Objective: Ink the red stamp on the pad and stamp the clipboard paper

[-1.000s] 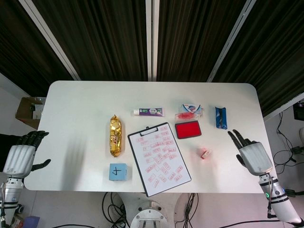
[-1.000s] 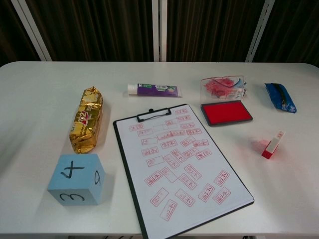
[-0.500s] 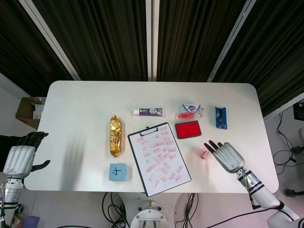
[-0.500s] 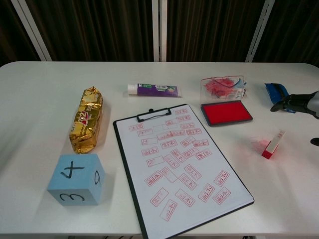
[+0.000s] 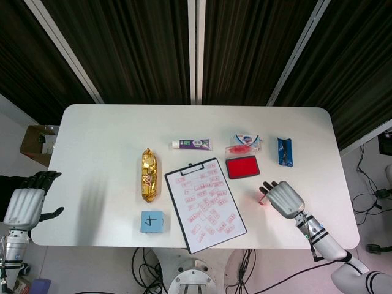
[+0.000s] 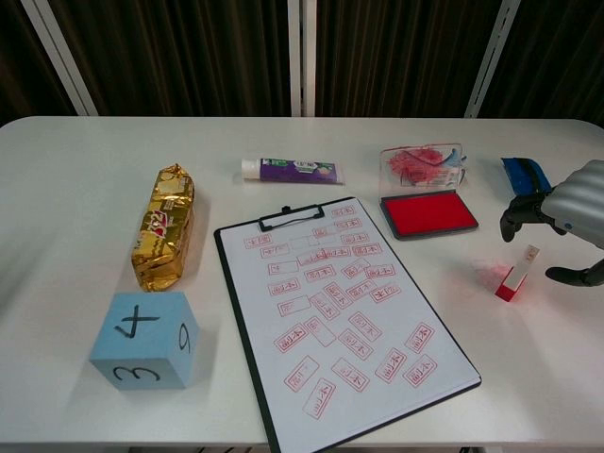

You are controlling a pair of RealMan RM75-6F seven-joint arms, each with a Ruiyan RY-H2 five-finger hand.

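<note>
The red stamp (image 6: pixel 516 275) stands upright on the table right of the clipboard (image 6: pixel 344 311), on a faint red smear. My right hand (image 6: pixel 566 219) hovers over it with its fingers (image 6: pixel 517 209) curled down on the far side and the thumb on the near side, holding nothing. In the head view that hand (image 5: pixel 283 199) covers most of the stamp (image 5: pixel 263 200). The open red ink pad (image 6: pixel 427 214) lies just behind, and the clipboard (image 5: pixel 205 204) paper carries several red prints. Beyond the table's left edge my left hand (image 5: pixel 24 205) waits with fingers apart, empty.
A gold snack pack (image 6: pixel 165 226) and a blue numbered cube (image 6: pixel 146 340) lie left of the clipboard. A toothpaste tube (image 6: pixel 293 171) sits behind it. A blue packet (image 6: pixel 525 176) is at the far right. The pad's clear lid (image 6: pixel 422 161) stands up behind the pad.
My right hand has swung in from the table's right edge leftward until it is over the stamp. The left hand and all objects have stayed put.
</note>
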